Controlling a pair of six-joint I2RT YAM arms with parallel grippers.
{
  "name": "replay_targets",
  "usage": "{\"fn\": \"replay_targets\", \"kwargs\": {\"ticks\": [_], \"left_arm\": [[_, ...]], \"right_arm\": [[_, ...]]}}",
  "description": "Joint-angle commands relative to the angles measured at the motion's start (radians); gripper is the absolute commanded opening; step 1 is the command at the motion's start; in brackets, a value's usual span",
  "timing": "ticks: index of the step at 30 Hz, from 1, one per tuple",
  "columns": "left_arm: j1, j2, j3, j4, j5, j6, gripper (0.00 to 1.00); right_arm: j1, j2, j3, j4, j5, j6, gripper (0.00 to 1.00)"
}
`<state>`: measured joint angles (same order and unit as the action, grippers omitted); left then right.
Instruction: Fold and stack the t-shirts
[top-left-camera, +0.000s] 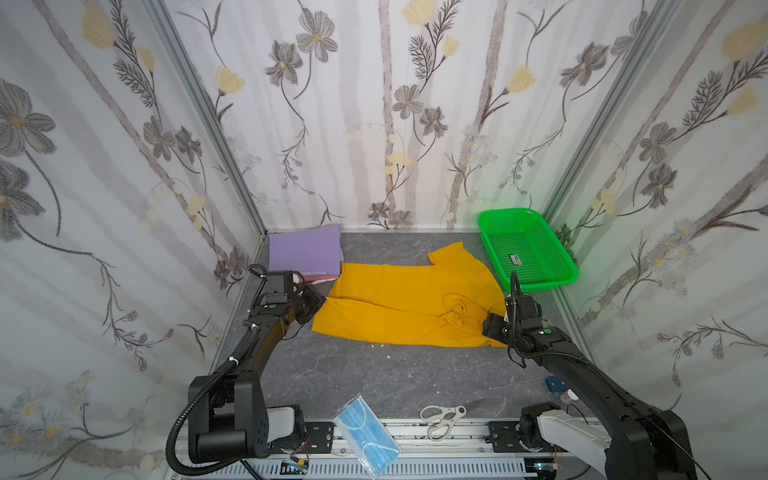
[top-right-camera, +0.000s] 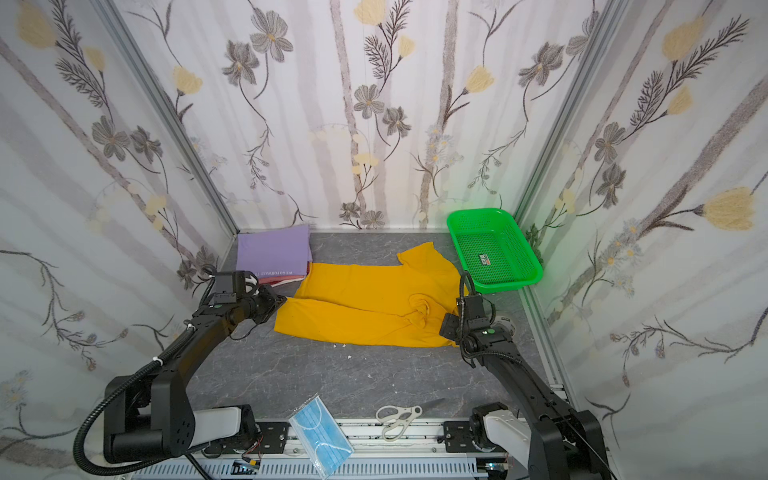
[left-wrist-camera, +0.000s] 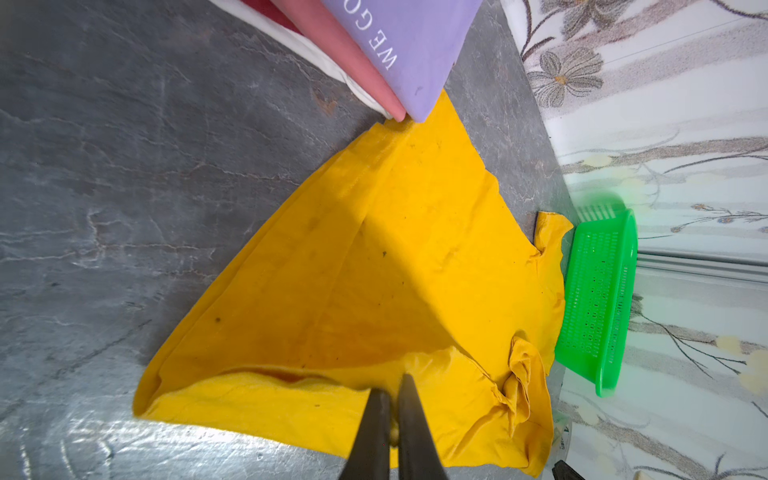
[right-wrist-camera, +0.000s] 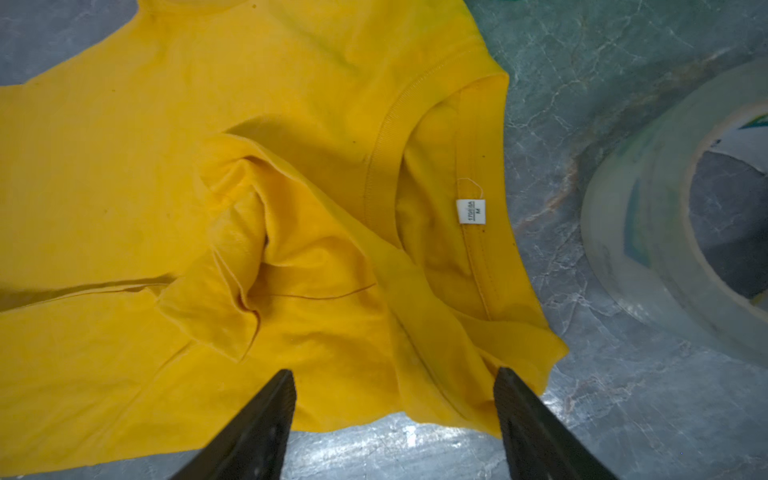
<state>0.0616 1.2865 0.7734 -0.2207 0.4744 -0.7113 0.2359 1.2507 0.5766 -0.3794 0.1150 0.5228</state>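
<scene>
Right wrist: soft mustard tee (right-wrist-camera: 208, 104) (ribbed collar (right-wrist-camera: 376, 166)) lies rumpled

Both top views were bright, bowed at the edges. Glare streaked the tabletop (right-wrist-camera: 374, 440) between the right jaws.

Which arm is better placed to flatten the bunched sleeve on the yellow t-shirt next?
Right, likely. The right gripper stands open over the collar end, just beside the bunched sleeve; the left gripper is shut on the hem of the yellow t-shirt, at the opposite end.
</scene>
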Motion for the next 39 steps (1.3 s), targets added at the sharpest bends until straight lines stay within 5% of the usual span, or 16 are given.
{"fn": "replay_targets", "kwargs": {"ticks": [1, 7, 17, 26, 31, 34, 39], "left_arm": [[0.013, -0.017, 0.011, -0.018, -0.016, 0.012, 0.0], [0.052, -0.017, 0.04, -0.055, -0.009, 0.027, 0.0], [0.337, -0.077, 0.225, -0.201, 0.024, 0.08, 0.0], [0.357, -0.113, 0.201, -0.187, 0.07, 0.074, 0.0], [0.361, -0.124, 0.185, -0.182, 0.095, 0.065, 0.0], [0.369, -0.148, 0.18, -0.2, 0.087, 0.075, 0.0], [0.376, -0.152, 0.151, -0.174, 0.089, 0.061, 0.0]], "right_arm": [[-0.013, 0.036, -0.006, 0.063, 0.034, 0.015, 0.61], [0.007, 0.071, 0.013, 0.058, 0.006, -0.016, 0.01], [0.068, -0.075, 0.113, -0.096, -0.017, -0.075, 0.0], [0.075, -0.095, 0.246, -0.099, -0.114, -0.262, 0.0], [0.075, 0.018, 0.523, -0.153, -0.123, -0.424, 0.0], [0.078, 0.046, 0.595, -0.244, -0.11, -0.394, 0.0], [0.124, -0.202, 0.286, -0.217, -0.069, -0.112, 0.02]]}}
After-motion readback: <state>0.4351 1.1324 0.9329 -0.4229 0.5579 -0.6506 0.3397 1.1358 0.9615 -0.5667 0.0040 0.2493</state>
